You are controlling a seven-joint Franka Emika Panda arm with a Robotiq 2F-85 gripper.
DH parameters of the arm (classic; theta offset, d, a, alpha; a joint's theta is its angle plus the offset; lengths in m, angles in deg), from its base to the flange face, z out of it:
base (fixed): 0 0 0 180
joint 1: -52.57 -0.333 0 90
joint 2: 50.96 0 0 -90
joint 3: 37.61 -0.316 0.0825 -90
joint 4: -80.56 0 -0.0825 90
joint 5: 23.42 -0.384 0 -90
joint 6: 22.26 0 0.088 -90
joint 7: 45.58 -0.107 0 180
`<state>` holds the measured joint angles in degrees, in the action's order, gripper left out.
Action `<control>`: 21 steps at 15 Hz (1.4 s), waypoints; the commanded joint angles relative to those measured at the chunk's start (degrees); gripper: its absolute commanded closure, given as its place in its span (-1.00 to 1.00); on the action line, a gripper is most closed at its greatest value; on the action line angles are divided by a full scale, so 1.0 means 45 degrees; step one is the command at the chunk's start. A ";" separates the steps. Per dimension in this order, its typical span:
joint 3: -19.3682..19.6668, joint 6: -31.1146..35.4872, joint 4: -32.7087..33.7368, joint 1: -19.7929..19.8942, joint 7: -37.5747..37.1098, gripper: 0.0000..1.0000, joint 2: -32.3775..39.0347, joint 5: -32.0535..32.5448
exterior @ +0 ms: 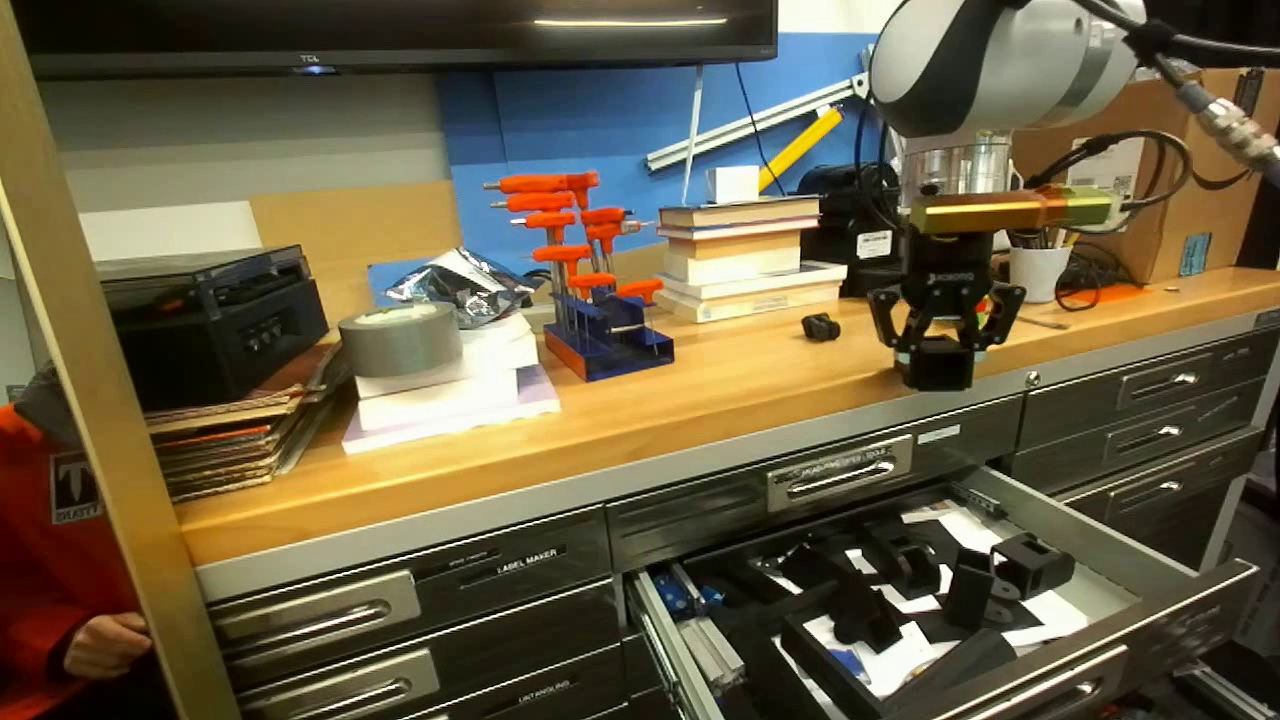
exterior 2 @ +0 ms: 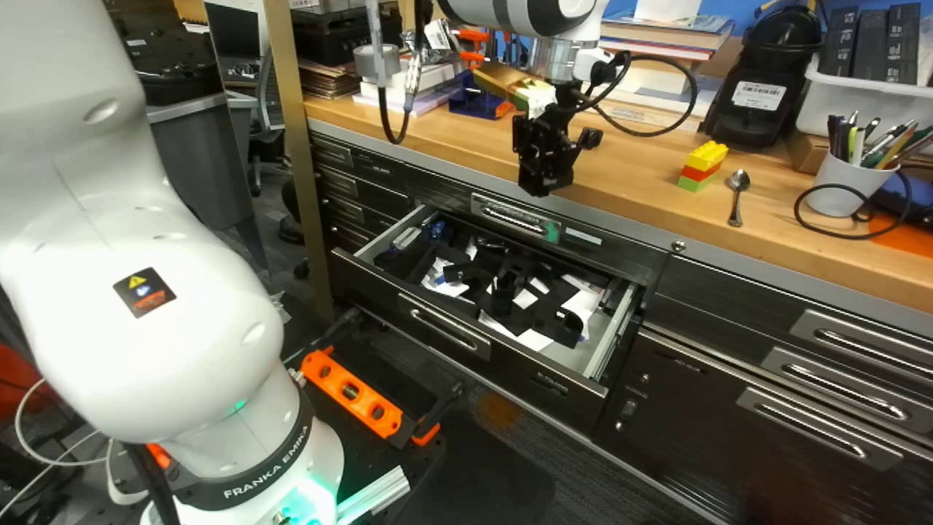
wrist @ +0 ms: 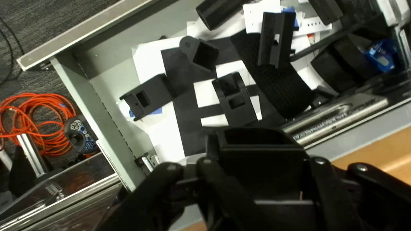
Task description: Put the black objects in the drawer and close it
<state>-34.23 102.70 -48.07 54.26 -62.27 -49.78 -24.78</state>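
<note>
The fingers (exterior: 1000, 315) I steer remotely grip a black block (exterior: 940, 364) from above, presumably for lowering; below them the drawer (exterior: 1090, 548) stands open, I judge to receive it, with other black pieces (exterior: 967, 590) inside.

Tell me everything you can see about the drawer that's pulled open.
Wide and shallow, the drawer stands open below the wooden worktop. Its dark, slightly shiny front has a metal bar handle and a label too small to read; its inside, where bare, looks like pale grey metal. Black pieces of several shapes lie inside, some on white sheets, with something blue near one back corner. The tool and the black block it grips are higher up, clear of the drawer.
</note>
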 commanded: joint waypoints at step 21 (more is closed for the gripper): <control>-0.0651 0.0658 -0.3140 -0.0185 0.4251 0.37 0.1254 -0.4022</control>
<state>-37.14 104.51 -64.73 52.95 -45.74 -47.74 -40.61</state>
